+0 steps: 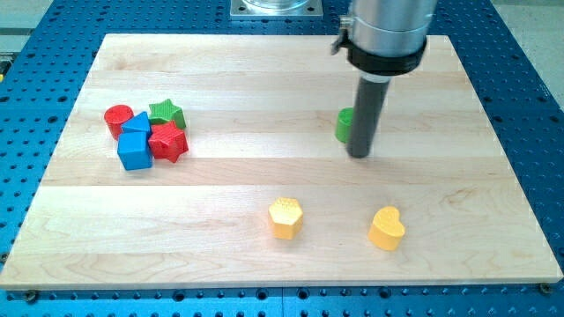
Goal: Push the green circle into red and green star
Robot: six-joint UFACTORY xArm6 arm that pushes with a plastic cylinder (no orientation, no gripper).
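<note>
Camera view shows our arm reaching down from the view's top over a pale wooden tabletop (264, 88) that sits on a blue perforated base (538, 106). We carry no fingers at all, so there is nothing to open, close or grip with; our arm ends in a straight dark rod, and my tip (359, 155) rests on the wood right of the board's middle.

The green circle (343, 125) stands just beside the rod on the view's left. The rod covers its right part, so we see only a slice of it, and we cannot tell whether rod and block actually touch. My tip lies slightly lower in the view than the circle and to its right.

Well apart, near the board's left edge, a cluster of blocks sits packed together. The green star (166, 112) is at the cluster's upper right, and the red star (168, 142) lies directly below it, the two touching. A red circle (118, 118) sits at the upper left of the group. Between it and the stars is a small blue block (137, 122) with a pointed top, and below that a larger blue cube (135, 151) presses against the red star's left side.

Toward the view's bottom, two yellow blocks stand apart from everything else: a yellow hexagon (285, 217) below the board's centre and a yellow heart (386, 228) to its right, roughly beneath my tip.
</note>
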